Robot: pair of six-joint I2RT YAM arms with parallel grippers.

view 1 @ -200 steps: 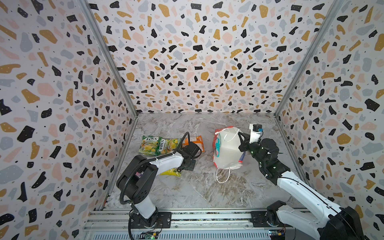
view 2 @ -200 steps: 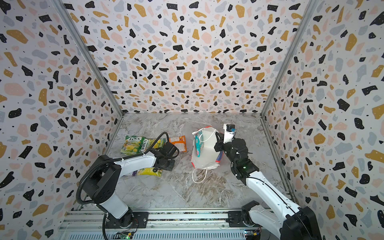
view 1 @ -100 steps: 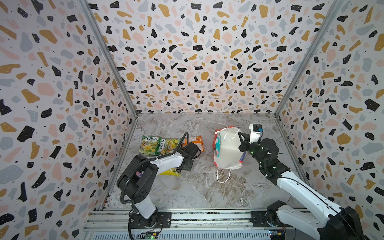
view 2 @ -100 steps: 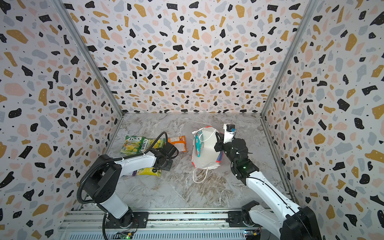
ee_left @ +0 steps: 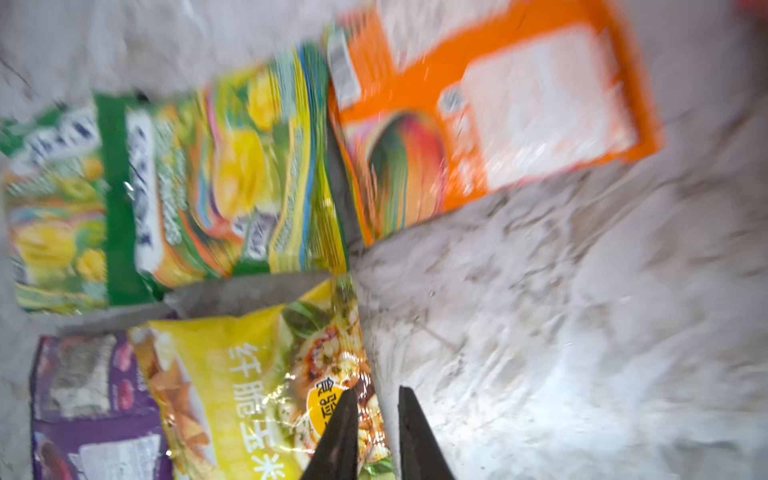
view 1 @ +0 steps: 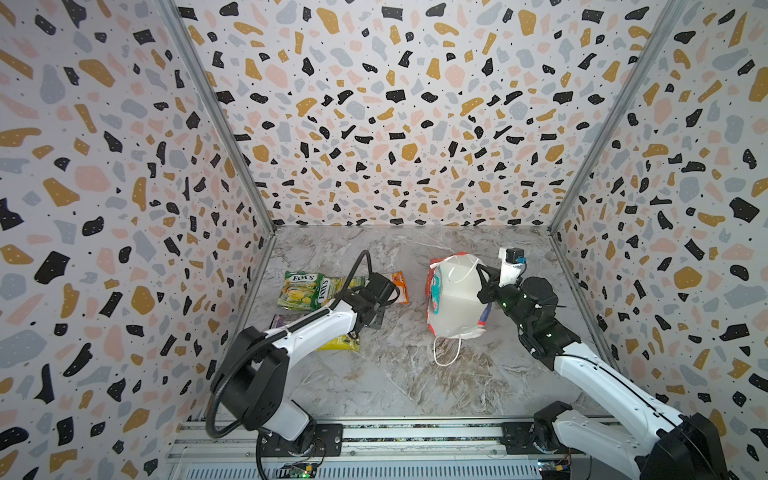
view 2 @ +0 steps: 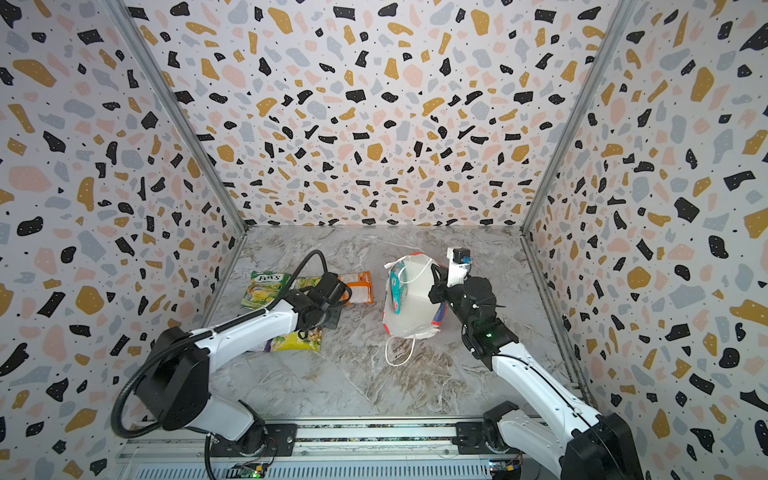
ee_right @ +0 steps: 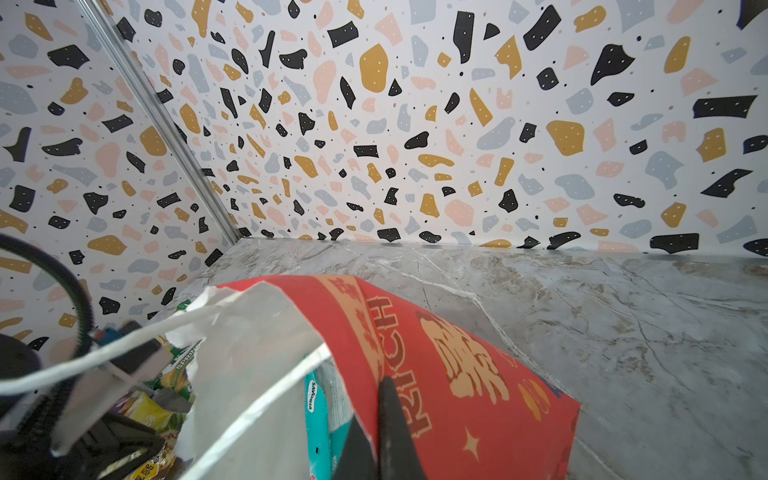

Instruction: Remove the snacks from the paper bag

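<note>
Left gripper narrowly parted over yellow packet; right gripper pinches paper bag wall. Advise lifting clear, then reaching teal packet inside.

Five packets clustered on table left; paper bag right, one packet inside.

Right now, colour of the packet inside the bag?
Teal; the packet shows best in the right wrist view.

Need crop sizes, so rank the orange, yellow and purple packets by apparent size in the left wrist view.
1. orange packet
2. yellow packet, cut by the frame
3. purple packet, also cut off
</note>
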